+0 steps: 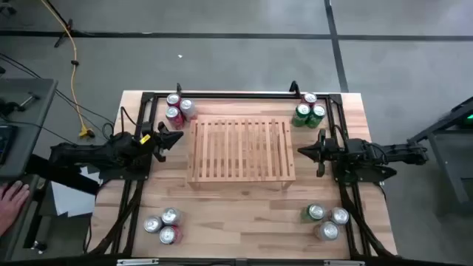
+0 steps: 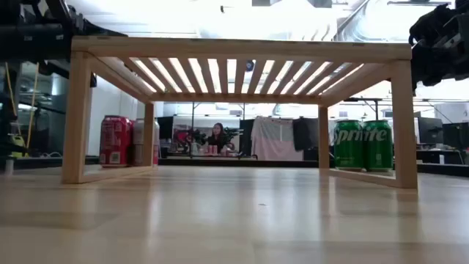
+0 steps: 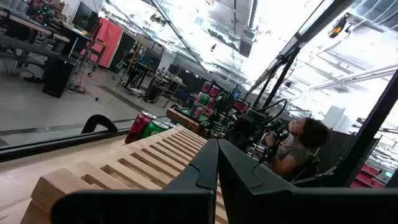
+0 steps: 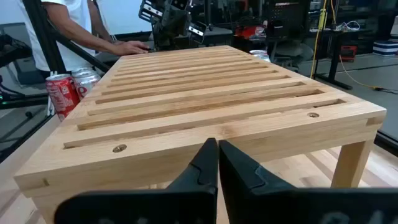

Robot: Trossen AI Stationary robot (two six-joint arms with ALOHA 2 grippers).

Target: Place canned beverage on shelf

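The shelf (image 1: pixel 240 150), a low slatted rack of light wood, stands mid-table on short legs. Cans stand in four clusters at the table's corners: red and silver ones at far left (image 1: pixel 178 108), green ones at far right (image 1: pixel 308 112), silver and red at near left (image 1: pixel 163 225), green and silver at near right (image 1: pixel 325 220). My left gripper (image 1: pixel 179 137) hovers shut just left of the shelf, holding nothing. My right gripper (image 1: pixel 301 151) hovers shut just right of the shelf, also holding nothing. In the low view the red cans (image 2: pixel 117 141) and green cans (image 2: pixel 363 145) show behind the shelf.
A black frame rail (image 1: pixel 236 94) runs along the table's far edge and down both sides. A person's hand (image 1: pixel 11 198) rests at the near left, off the table. Bare tabletop (image 1: pixel 240 222) lies between the near can clusters.
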